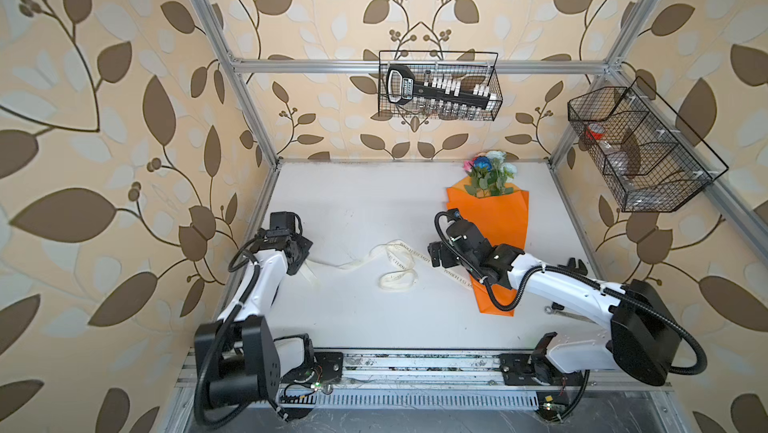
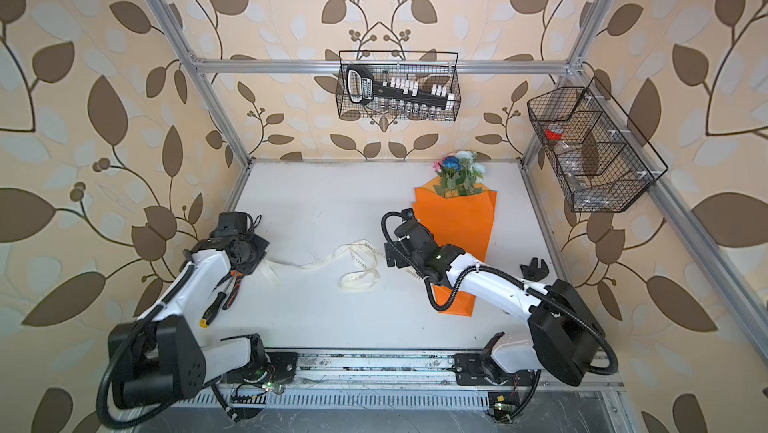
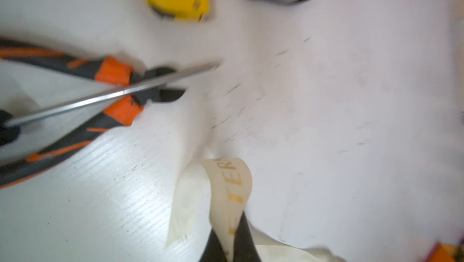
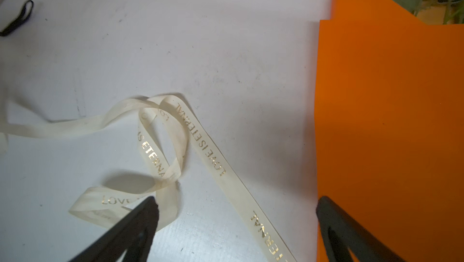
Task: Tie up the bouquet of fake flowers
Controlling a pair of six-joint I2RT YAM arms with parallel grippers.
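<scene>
Bouquet of fake flowers (image 1: 492, 219): flat on table (image 1: 353, 210), right of middle, blooms toward back wall, orange wrap (image 4: 389, 122) narrowing toward front; untied.
Ribbon (image 1: 397, 262): cream, loose loops at table middle, one run toward wrap's narrow part.
Left gripper (image 3: 229, 238): clamped on ribbon near free end, likely to draw slack out.
Right gripper (image 4: 237, 203): jaws spread, empty, over gap between ribbon and wrap; likely poised for other run.

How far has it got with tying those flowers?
Done: the bouquet lies wrapped. In hand: the left gripper is shut on the ribbon near one end; the right gripper hangs open above it. Left: the ribbon lies loose, no knot around the bouquet.
</scene>
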